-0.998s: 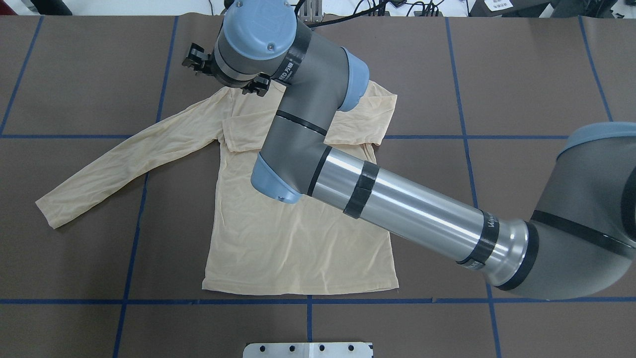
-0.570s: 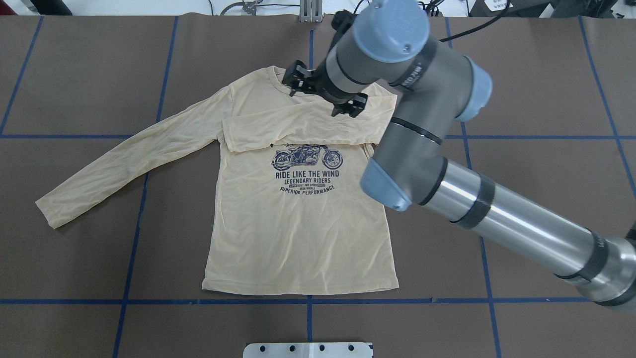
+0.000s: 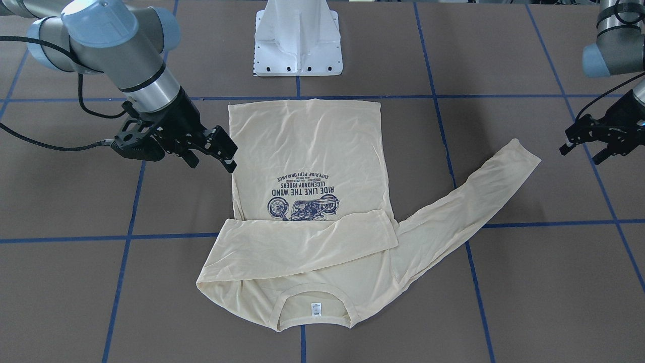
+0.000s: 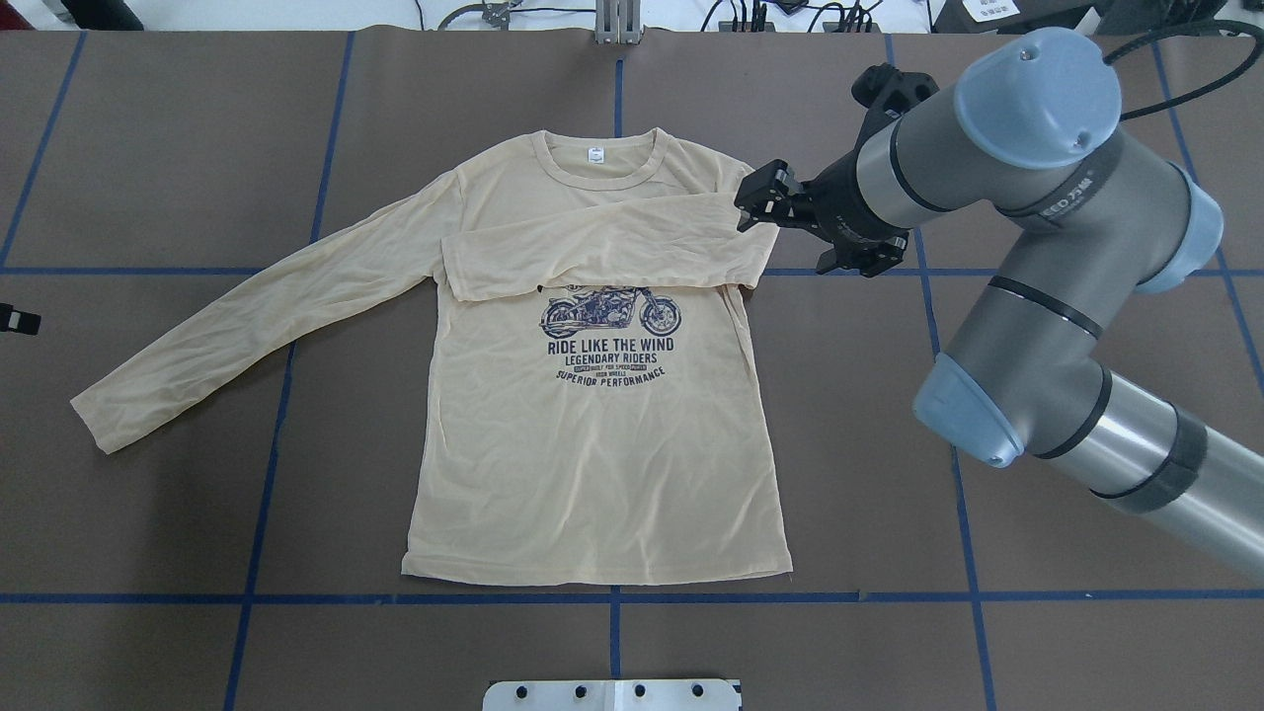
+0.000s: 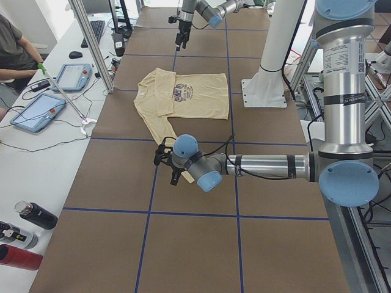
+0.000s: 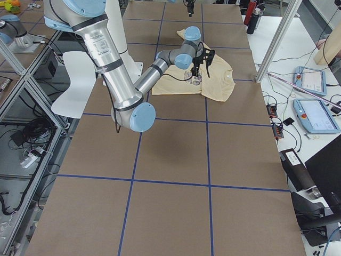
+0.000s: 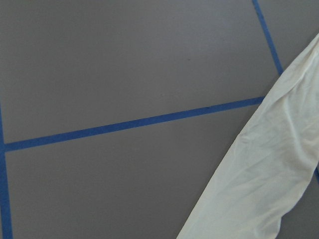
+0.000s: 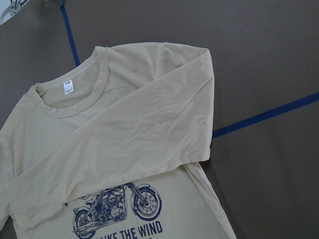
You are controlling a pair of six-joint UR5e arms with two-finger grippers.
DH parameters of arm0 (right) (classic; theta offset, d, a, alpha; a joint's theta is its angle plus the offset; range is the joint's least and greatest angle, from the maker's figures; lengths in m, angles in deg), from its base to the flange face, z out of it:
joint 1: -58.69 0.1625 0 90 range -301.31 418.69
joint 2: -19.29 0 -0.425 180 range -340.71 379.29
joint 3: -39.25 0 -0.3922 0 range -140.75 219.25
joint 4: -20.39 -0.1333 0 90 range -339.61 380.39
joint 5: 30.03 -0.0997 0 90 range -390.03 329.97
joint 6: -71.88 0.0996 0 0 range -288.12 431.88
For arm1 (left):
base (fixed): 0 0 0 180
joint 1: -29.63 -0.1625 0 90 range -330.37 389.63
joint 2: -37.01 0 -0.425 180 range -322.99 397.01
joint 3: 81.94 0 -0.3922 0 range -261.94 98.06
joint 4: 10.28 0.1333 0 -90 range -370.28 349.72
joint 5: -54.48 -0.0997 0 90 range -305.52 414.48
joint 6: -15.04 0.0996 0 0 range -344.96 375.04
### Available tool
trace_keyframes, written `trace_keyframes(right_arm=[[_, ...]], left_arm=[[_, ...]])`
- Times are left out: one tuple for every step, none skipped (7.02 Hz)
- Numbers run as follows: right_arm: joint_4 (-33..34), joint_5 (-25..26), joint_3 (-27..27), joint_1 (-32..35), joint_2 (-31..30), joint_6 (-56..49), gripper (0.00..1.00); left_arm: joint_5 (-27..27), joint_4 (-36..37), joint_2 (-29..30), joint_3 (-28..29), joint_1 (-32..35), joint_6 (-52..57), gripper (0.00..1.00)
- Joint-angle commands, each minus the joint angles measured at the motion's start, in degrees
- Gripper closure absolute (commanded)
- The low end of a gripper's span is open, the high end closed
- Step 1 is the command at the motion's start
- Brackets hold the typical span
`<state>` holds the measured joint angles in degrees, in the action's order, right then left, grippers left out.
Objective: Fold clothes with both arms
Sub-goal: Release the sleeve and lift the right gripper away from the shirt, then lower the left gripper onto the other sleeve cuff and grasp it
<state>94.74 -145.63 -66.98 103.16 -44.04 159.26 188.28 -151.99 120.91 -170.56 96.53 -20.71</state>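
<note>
The cream long-sleeved T-shirt [image 4: 592,474] lies flat, print up, on the brown counter [image 4: 148,148], hem nearest the robot, one sleeve [image 4: 592,257] folded across the chest, the other sleeve [image 4: 247,326] stretched toward the robot's left. The left gripper [image 3: 584,147] hangs beyond that cuff, jaws apart; farther off, the right gripper [image 4: 805,229] hovers beside the folded shoulder, jaws apart, empty

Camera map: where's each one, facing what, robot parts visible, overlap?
Overhead: behind robot, looking down on shirt; right arm, right gripper.
Front-facing: across table, facing robot; left gripper, right gripper, pedestal.
Exterior left: table end; left arm near.
Exterior right: opposite end; right arm near.
Left wrist: down on sleeve; no robot parts.
Right wrist: down on collar; no robot parts.
Shared: overhead and right wrist show the print.
</note>
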Motion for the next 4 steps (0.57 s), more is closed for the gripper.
trace_keyframes(right_arm=[[0.0,-0.3,-1.3,0.3,-1.8,0.1,0.01],[0.0,-0.2,-1.3,0.3,-1.9,0.1,0.01],[0.0,-0.1,-1.3,0.1,-1.8,0.1,0.01],[-0.1,-0.2,-1.1,0.1,-1.9,0.1,0.01]], left_arm=[[0.1,-2.2,0.0,2.8,-3.4,-2.6,0.14],[0.1,-2.2,0.0,3.8,-4.7,-2.9,0.18],[0.1,-2.2,0.9,4.2,-6.4,-3.0,0.19],[-0.1,-2.2,1.8,5.5,-7.5,-3.0,0.22]])
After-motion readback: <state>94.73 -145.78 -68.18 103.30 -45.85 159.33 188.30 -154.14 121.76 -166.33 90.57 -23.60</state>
